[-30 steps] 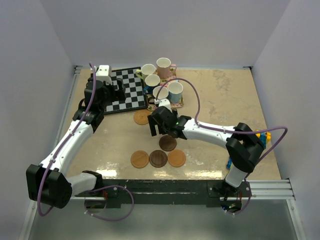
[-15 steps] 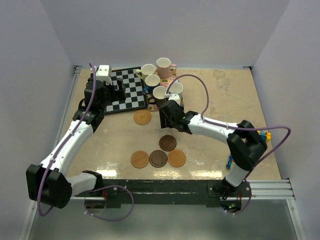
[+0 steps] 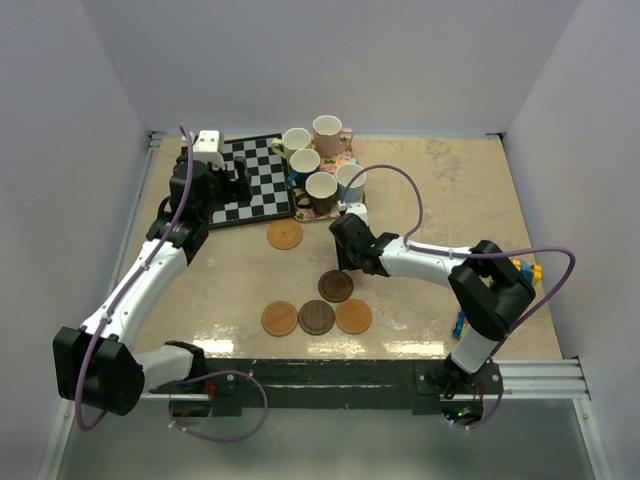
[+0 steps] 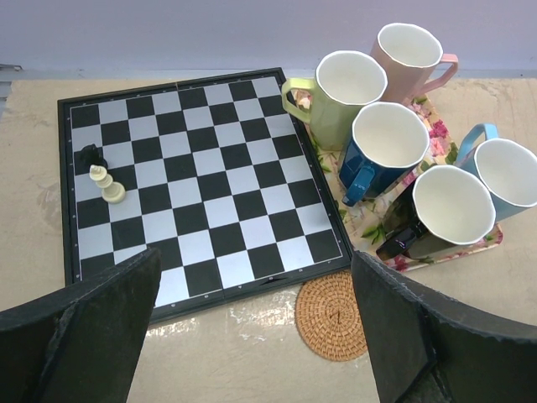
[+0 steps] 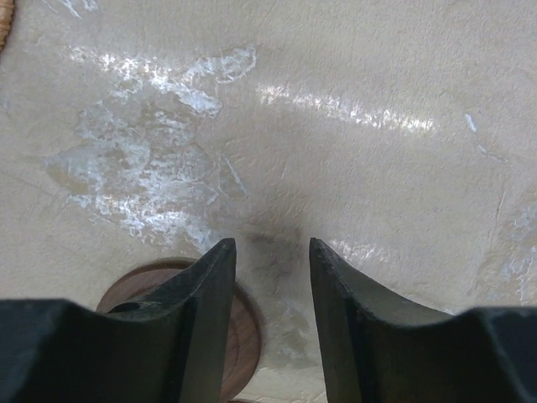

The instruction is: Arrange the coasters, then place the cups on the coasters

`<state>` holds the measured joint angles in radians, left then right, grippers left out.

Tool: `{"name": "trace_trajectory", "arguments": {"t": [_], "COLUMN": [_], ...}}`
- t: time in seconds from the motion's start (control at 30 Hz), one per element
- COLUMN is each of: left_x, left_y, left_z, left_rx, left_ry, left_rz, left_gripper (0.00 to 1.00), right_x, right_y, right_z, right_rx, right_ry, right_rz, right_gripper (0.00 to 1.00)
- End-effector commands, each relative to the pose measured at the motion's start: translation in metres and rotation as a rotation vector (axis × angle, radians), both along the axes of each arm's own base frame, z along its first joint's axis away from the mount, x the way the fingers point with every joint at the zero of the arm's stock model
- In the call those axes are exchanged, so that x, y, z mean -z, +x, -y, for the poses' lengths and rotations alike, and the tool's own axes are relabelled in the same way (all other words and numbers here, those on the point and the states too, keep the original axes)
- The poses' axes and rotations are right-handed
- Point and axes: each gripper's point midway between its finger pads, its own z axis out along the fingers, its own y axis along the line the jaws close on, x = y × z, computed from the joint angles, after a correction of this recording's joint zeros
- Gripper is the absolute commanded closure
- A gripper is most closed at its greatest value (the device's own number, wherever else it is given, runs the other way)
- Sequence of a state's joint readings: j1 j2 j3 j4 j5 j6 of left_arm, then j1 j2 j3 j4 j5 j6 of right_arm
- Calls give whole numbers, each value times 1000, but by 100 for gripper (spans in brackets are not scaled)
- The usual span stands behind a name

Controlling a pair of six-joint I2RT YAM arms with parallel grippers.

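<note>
Right gripper (image 5: 270, 252): jaws partway drawn in, a narrow gap between them, nothing clasped, bare table (image 3: 450, 200) visible through the gap. Left gripper (image 4: 256, 256): jaws spread wide, empty, hanging above the near edge of the chessboard (image 4: 210, 185). Row of three coasters (image 3: 316, 317): set by the near edge in the order orange-brown, dark brown, orange-brown, close side by side. Lone dark coaster (image 3: 335, 286): flat on the table just beyond that row, out of line with it. Woven coaster (image 4: 334, 304): farther off, just beside the chessboard's corner and the floral tray (image 4: 436, 117). Cups (image 4: 390, 134): all five upright on the tray, none on a coaster yet. Deciding relation: lies on the robot's side of the right jaws, the lone dark coaster, with its far rim tucked under one finger (image 5: 189, 327) and the gap itself over bare table just past that rim. Round, so no long axis to square up to. Nearer arm: right, almost on top of it; left well apart. Right jaws already closing.
</note>
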<state>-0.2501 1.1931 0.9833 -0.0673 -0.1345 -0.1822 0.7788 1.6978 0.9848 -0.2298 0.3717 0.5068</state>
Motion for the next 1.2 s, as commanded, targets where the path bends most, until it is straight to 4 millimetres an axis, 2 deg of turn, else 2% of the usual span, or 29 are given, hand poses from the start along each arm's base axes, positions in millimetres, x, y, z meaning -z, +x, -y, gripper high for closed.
{"name": "trace_trajectory", "arguments": {"t": [0.0,0.37,0.77,0.93,1.17], "left_x": [-10,-11,-11,-12,-11], "left_y": [4,3,3,3,3], "left_z": [4,5,5,5,5], "left_rx": [11,13,16,16,13], "left_ry": [-10,-15,-15,-16,-13], "left_rz": [46,49,48,49,48], "left_gripper": [0,0,0,0,0], "right_x": [1,13,14,11,-15], "right_y": [-1,-16,-17,-14,2], "right_z": [-7,-18,-17,-18,-28], "right_rx": [-6,-50,-37,-19,-11], "right_ry": [36,14,5,13,34], "right_rz": [11,-22,-20,-14,45], "right_gripper": [57,61,60,54,40]}}
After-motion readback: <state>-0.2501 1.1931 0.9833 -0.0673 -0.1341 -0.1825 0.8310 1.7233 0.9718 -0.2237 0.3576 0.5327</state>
